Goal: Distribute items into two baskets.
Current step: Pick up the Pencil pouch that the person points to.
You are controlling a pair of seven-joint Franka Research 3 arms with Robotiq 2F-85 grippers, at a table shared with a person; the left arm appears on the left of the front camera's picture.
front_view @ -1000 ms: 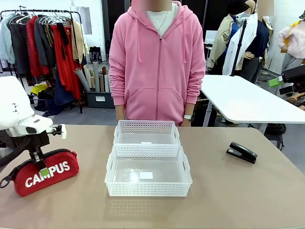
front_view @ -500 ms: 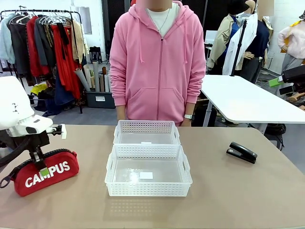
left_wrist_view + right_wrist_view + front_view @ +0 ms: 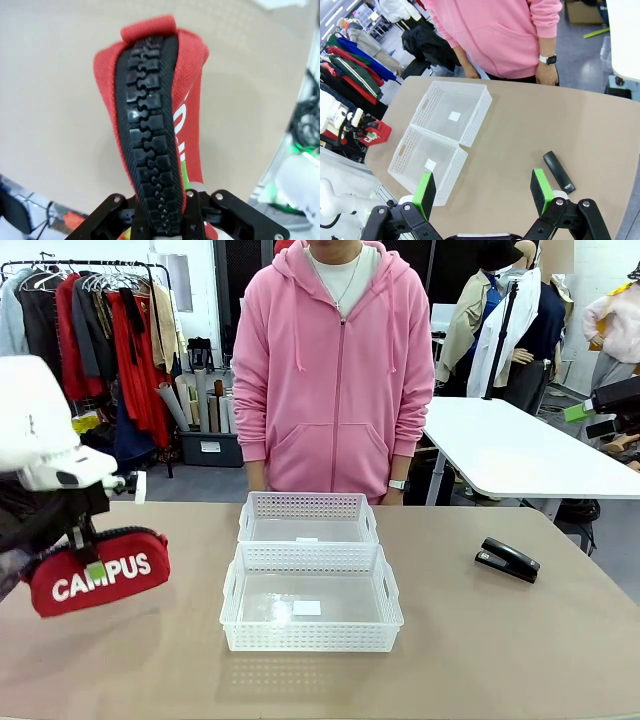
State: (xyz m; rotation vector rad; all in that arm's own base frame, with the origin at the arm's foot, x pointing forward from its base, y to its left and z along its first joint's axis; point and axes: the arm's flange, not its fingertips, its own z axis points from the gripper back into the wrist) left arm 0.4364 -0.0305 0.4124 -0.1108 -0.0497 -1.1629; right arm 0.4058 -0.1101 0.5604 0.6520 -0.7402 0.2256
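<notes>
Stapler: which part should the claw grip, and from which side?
Probably its middle, across the narrow width, with the right claw coming from above: the stapler lies flat on the table, long and slim, both long sides free.

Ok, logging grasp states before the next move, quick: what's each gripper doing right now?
Left gripper: shut on the red pouch.
Right gripper: open, holding nothing.
</notes>
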